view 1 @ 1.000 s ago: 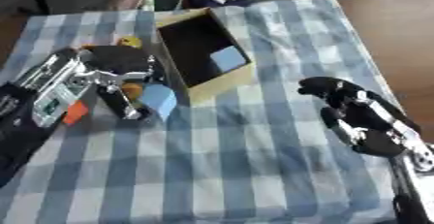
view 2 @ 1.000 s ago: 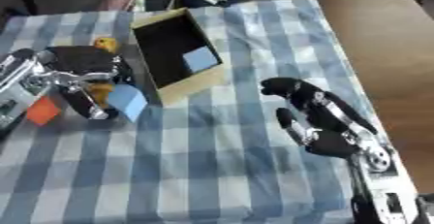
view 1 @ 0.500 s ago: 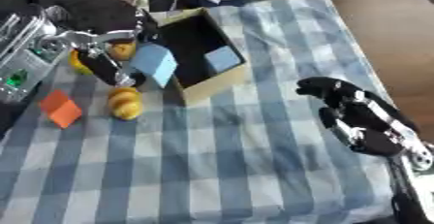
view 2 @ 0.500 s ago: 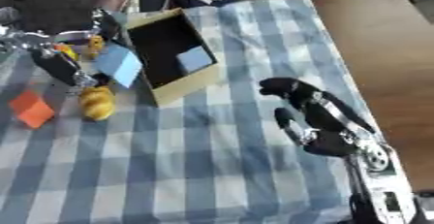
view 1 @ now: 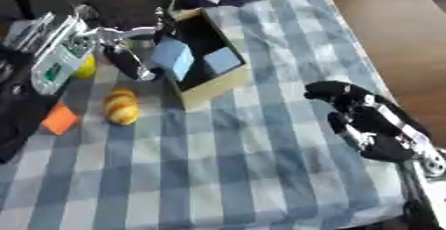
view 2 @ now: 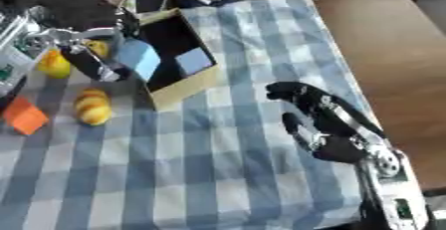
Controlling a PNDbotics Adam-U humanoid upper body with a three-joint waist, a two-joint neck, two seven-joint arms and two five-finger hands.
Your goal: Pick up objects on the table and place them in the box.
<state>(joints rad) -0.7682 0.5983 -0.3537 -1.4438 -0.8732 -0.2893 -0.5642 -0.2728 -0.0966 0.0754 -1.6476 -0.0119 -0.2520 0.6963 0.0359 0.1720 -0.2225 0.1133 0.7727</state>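
**Operator:** Report the position of the light blue block (view 1: 172,57) and the state of the left hand (view 1: 129,50)

**Technician:** The block is at the left wall of the cardboard box (view 1: 212,87), level with the rim and tilted, partly over the opening. The left hand has its fingers curled on the block's outer face and holds it there. A second blue cube (view 1: 223,59) already lies inside the box.

**Operator:** Handling properties of the block?

**Technician:** Judged from its look only: flat faces, clean edges, no sag under the fingers, so it is probably light and stiff, possibly foam. The faces look matte, so slip seems unlikely. Nothing suggests it is fragile. Best hold is across two opposite flat faces, clear of the corners.

**Operator:** Right hand (view 2: 315,120)?

**Technician:** Idle at the lower right over the checked tablecloth (view 1: 261,174), fingers relaxed and empty, well apart from the box.

**Operator:** Items still outside the box?

**Technician:** A yellow-orange rounded object (view 1: 122,106), possibly a toy bread roll, lies left of the box; it is curved, so wrap it around the middle. An orange block lies further left; it is thick, so grip it across two opposite faces. A yellow object (view 2: 54,64) sits near the left wrist, and its shape cannot be told
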